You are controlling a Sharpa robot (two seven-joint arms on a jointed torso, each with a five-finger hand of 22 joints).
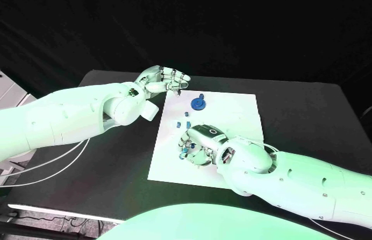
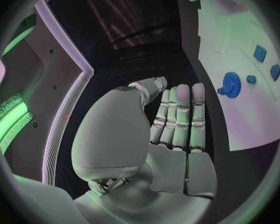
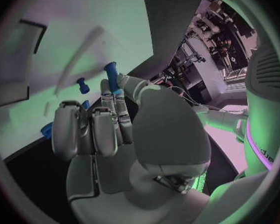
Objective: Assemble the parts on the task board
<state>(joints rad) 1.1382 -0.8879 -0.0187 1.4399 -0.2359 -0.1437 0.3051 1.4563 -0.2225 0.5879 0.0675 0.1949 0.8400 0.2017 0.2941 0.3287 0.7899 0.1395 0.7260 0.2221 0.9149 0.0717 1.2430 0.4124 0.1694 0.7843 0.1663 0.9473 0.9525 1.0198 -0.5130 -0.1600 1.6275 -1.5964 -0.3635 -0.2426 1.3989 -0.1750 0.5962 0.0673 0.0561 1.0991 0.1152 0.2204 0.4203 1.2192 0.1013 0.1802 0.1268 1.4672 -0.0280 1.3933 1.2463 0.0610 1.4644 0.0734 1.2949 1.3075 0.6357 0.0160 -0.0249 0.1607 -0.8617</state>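
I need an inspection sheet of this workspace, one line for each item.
Surface: black table, with the white task board in the middle.
Job's things: blue gear and small blue parts on the board.
Clutter: nothing seen.
Hands: left hand above the board's far left corner, holds nothing, fingers straight; right hand over the board, pinches a blue peg.
Cables: white cables beside the left arm.
Surroundings: dark backdrop.

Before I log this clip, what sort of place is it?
Probably a robotics lab test bench: a black table under dark drapes, a white rectangular task board carrying small blue parts, equipment racks behind.
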